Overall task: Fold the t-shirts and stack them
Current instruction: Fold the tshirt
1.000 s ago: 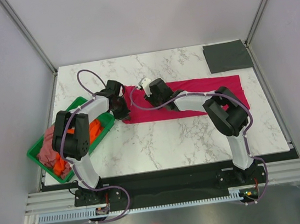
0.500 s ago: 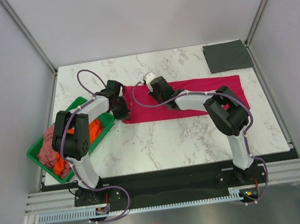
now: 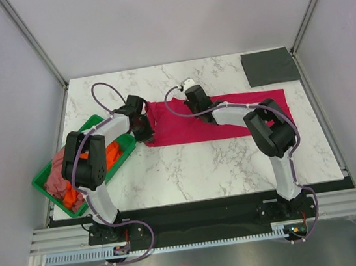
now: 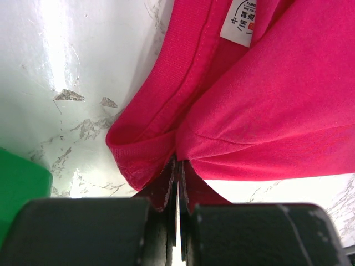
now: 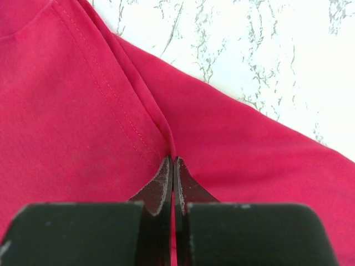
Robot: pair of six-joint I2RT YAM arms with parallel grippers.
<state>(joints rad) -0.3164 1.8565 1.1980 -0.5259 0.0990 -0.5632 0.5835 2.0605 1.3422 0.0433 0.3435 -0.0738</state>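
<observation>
The crimson-red t-shirt (image 3: 241,115) lies as a long band across the middle of the table (image 3: 202,169); the left gripper (image 4: 178,176) is clamped on cloth at its collar end, the right gripper (image 5: 173,173) pinched shut on the far edge by a seam; a fold looks set to start; next, I'd say, both open, letting go of the cloth; bare marble lies nearer the bases; the dark grey t-shirt (image 3: 269,66) sits folded at the far right corner; the green tray (image 3: 40,184) crowds the left arm.

Robot lab test cell: aluminium frame posts (image 3: 32,40), plain white walls (image 3: 169,16), marble-look table (image 3: 189,167).
</observation>
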